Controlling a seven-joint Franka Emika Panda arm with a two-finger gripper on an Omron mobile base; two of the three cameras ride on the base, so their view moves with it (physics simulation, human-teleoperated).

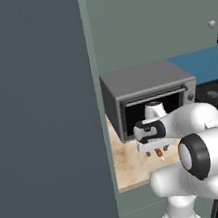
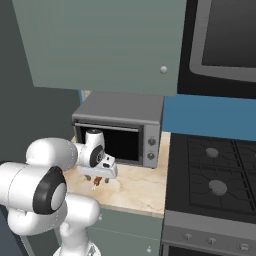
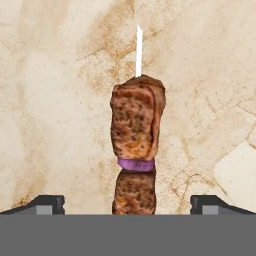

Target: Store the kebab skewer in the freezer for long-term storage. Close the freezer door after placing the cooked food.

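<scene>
Two dark fingertips [image 3: 47, 204] of the pincer [image 3: 128, 205] stand wide apart, one on each side of the kebab skewer [image 3: 137, 131]. The skewer lies flat on the speckled tan counter [image 3: 55, 100], right in the middle of the gap, and neither tip touches it. Its thin white stick points away from the pincer. From the base, the pincer [image 2: 98, 179] hangs just over the skewer [image 2: 95, 183], in front of the grey toaster oven [image 2: 122, 127].
</scene>
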